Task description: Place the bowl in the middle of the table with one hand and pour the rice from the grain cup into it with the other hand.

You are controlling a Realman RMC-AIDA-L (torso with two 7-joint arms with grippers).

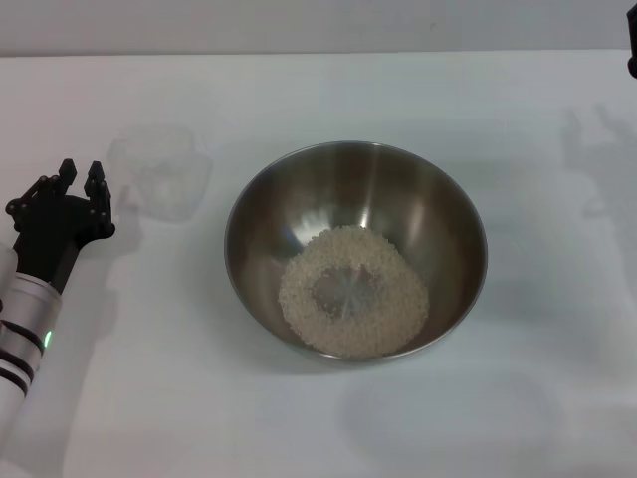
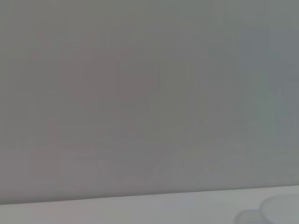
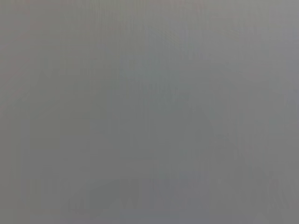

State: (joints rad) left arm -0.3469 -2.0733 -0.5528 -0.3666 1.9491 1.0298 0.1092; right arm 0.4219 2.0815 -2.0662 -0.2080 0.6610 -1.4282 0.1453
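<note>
The steel bowl [image 1: 355,249] stands in the middle of the white table [image 1: 318,90]. The rice [image 1: 353,291] lies in its bottom as a pale ring-shaped heap. The clear grain cup [image 1: 161,169] stands upright and empty on the table, left of the bowl. My left gripper [image 1: 82,175] is open and empty, just left of the cup and apart from it. A pale rounded shape in the left wrist view [image 2: 280,212] may be the cup's rim. Only a dark bit of my right arm [image 1: 632,40] shows at the far right top edge.
The table's back edge meets a grey wall [image 1: 318,25]. The right wrist view shows only plain grey.
</note>
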